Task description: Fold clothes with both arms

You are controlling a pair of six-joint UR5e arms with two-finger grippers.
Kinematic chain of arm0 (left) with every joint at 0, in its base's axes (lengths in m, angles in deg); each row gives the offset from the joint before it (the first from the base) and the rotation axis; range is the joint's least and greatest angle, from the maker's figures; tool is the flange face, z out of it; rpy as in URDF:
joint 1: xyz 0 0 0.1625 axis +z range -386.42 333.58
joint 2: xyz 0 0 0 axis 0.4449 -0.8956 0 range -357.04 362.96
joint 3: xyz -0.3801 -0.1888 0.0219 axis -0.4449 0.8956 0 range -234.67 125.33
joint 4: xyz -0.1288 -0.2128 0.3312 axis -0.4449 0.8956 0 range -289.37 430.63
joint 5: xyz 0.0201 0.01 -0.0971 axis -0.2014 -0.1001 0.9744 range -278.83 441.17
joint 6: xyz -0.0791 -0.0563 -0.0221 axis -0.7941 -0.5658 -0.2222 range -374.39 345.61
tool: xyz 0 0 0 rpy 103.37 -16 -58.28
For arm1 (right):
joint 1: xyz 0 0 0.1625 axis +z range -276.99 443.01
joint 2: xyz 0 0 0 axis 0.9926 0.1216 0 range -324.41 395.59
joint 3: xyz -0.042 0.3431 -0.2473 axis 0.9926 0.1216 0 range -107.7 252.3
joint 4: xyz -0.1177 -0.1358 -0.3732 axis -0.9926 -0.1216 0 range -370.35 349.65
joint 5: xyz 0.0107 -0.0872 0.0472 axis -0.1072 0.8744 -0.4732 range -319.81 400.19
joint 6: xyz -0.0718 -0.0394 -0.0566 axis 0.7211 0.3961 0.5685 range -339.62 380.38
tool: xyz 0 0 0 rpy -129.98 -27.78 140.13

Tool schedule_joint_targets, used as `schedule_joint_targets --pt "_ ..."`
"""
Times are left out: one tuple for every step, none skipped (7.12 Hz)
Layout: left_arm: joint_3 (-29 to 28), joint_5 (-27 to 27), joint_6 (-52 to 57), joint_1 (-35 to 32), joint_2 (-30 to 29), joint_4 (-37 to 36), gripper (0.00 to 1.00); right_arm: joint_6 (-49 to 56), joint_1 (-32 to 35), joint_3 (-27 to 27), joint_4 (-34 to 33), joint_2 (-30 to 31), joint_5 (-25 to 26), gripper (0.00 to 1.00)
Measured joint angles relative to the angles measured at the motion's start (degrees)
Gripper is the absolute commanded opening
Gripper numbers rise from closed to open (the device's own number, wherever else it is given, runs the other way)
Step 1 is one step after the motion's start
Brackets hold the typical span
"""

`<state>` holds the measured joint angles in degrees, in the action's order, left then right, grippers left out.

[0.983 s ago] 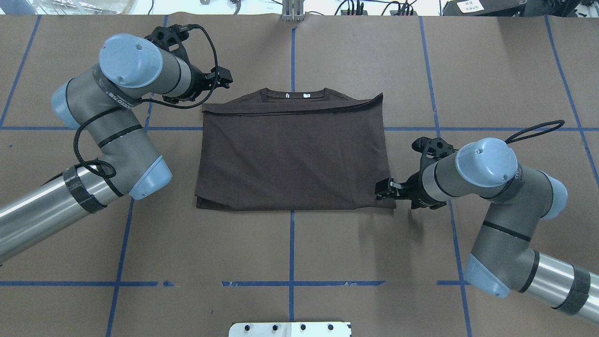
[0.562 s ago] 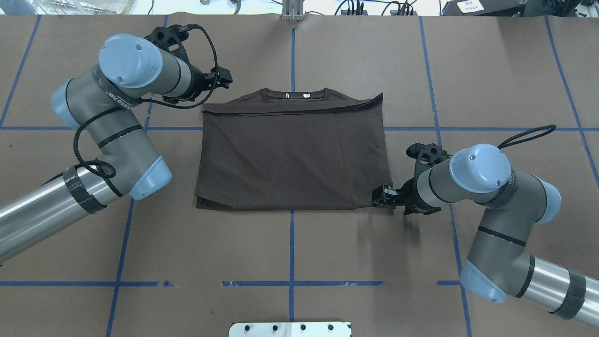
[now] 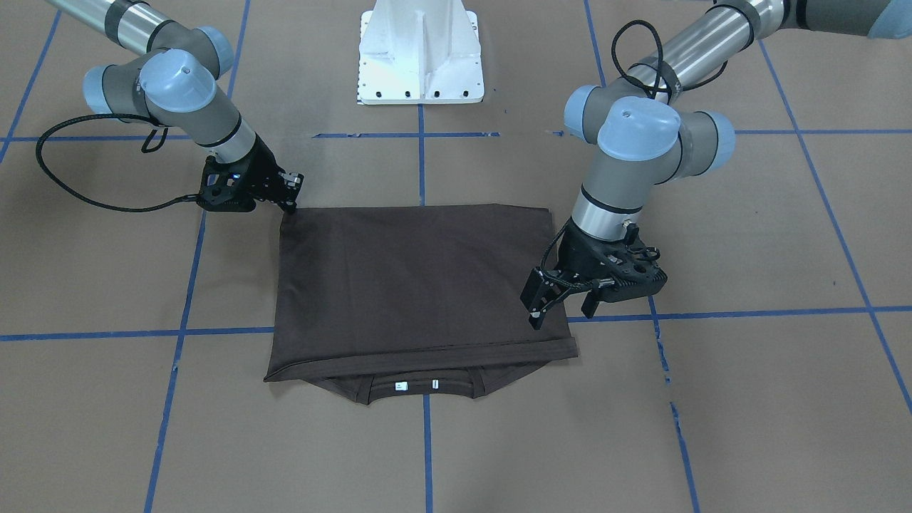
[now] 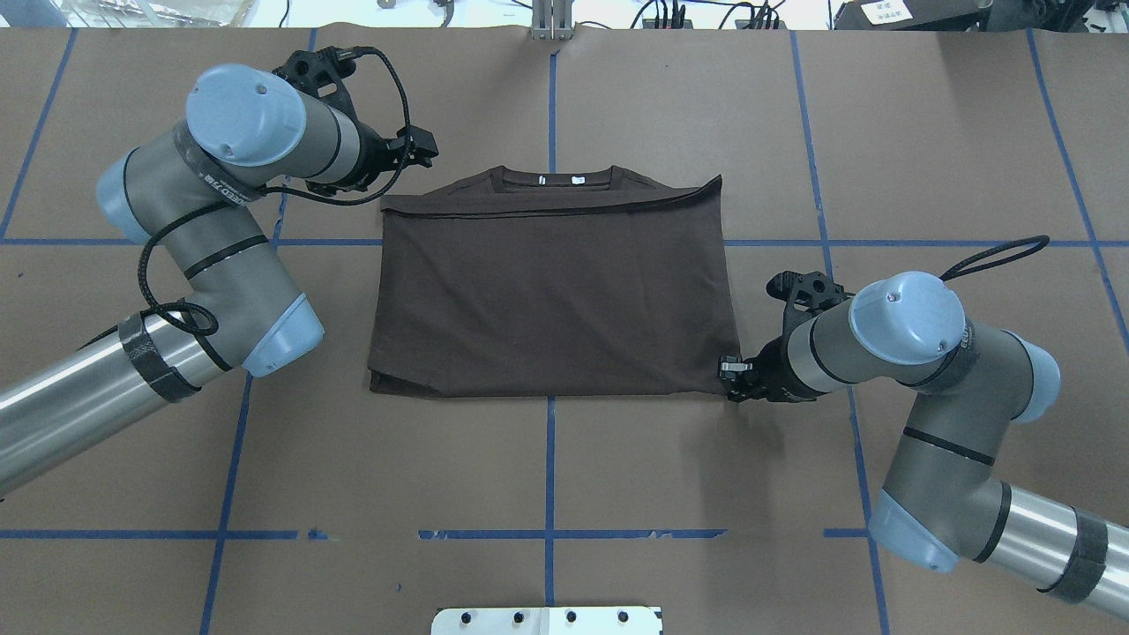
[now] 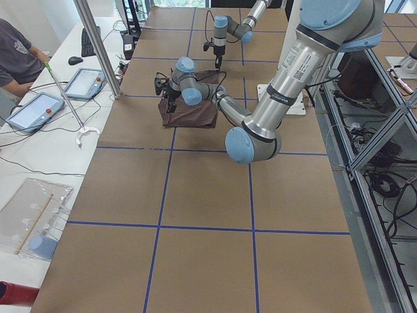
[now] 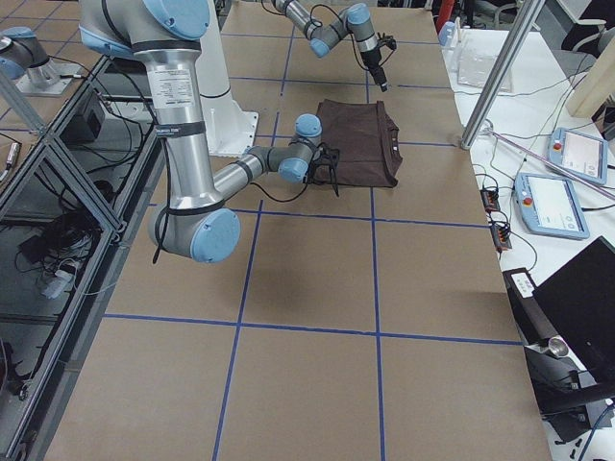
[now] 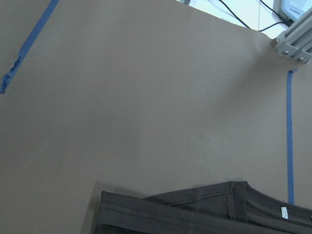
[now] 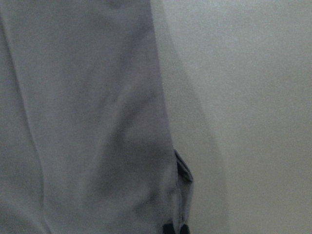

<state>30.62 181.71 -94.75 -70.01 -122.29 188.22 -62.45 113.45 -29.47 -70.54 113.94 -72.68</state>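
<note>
The dark brown T-shirt (image 4: pixel 551 291) lies folded into a flat rectangle mid-table, its collar (image 4: pixel 551 179) and white label poking out at the far edge. My left gripper (image 3: pixel 563 311) hangs open just above the shirt's far left side, fingers spread and holding nothing; the overhead view shows the left gripper (image 4: pixel 426 148) beside that corner. My right gripper (image 4: pixel 728 370) is down at the shirt's near right corner, touching the cloth edge. The front view shows the right gripper (image 3: pixel 291 199) at that corner too, and I cannot tell whether it is open or shut. The right wrist view is about half filled with cloth (image 8: pixel 83 122).
Brown paper with blue tape lines (image 4: pixel 549 459) covers the table. The white pedestal base (image 3: pixel 420 50) stands on the robot's side. A person (image 5: pixel 16 59) and tablets (image 5: pixel 85 83) are at a side bench beyond a metal post (image 5: pixel 98 45).
My right gripper shifted toward the robot's side, came down slightly and stayed at the shirt's corner. The left arm and the shirt stayed still.
</note>
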Motion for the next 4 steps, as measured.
schedule_joint_targets --pt "-0.01 0.01 0.04 0.00 0.00 0.00 1.00 0.06 -0.04 -0.37 0.04 0.22 -0.10 0.00" --pt "0.07 -0.01 0.11 0.03 -0.01 0.00 1.00 0.12 -0.82 -1.79 0.04 1.17 -0.23 0.00" --pt "0.32 -0.05 0.16 0.04 -0.05 -0.02 1.00 0.09 -3.32 -5.01 0.04 3.76 -0.29 0.00" --pt "0.67 -0.07 0.19 0.03 -0.07 -0.06 1.00 -0.06 -7.15 -9.32 0.17 7.41 -0.46 0.00"
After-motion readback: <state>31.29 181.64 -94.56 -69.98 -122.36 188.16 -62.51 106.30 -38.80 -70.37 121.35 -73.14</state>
